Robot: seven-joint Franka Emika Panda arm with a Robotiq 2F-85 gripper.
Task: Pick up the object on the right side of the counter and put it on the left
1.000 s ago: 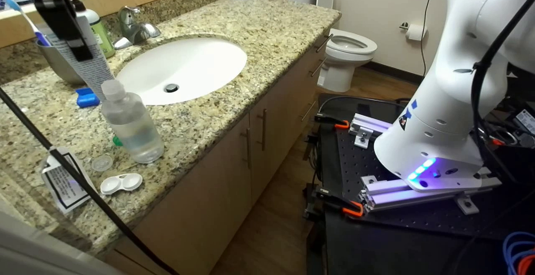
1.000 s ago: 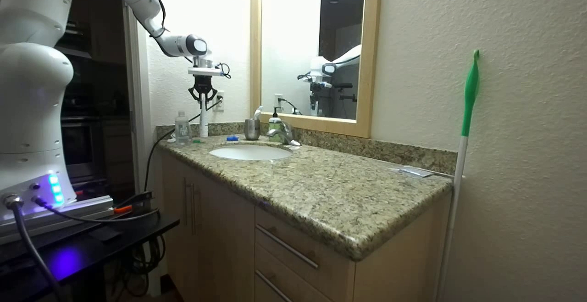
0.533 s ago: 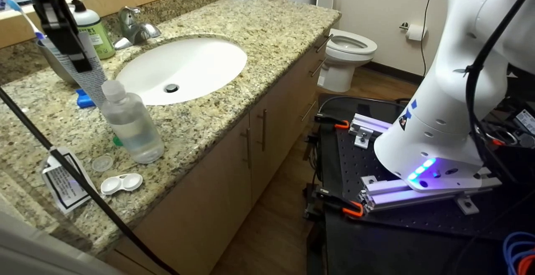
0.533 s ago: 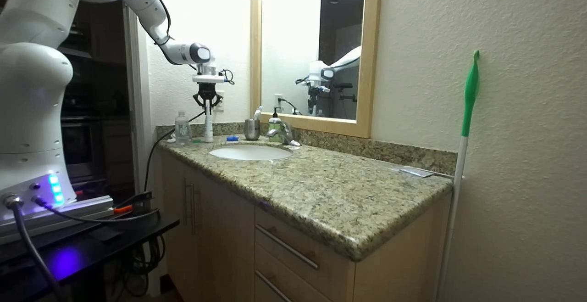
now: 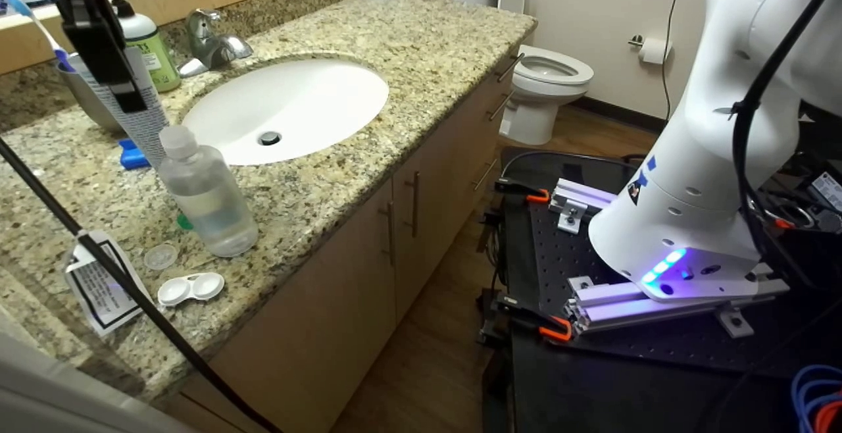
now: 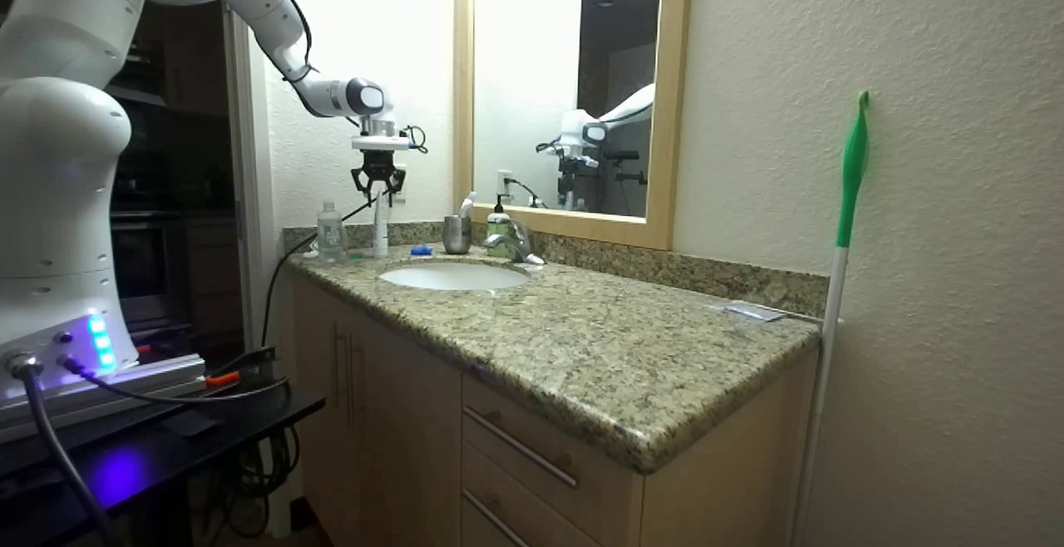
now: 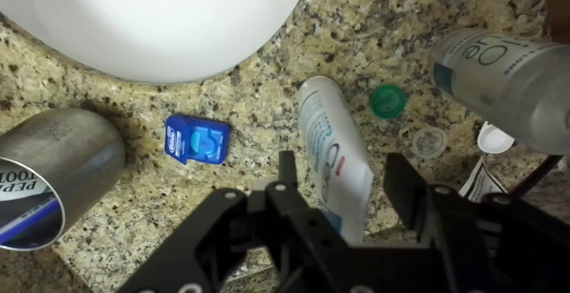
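End effector (image 7: 341, 170), clamped on the white tube (image 7: 335, 146) a second ago, now stands spread apart around it.

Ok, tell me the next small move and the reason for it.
Probably raise the end effector straight up: its fingers stand open with gaps either side of the white tube, which appears to stand on the counter left of the sink, where the task wants it.
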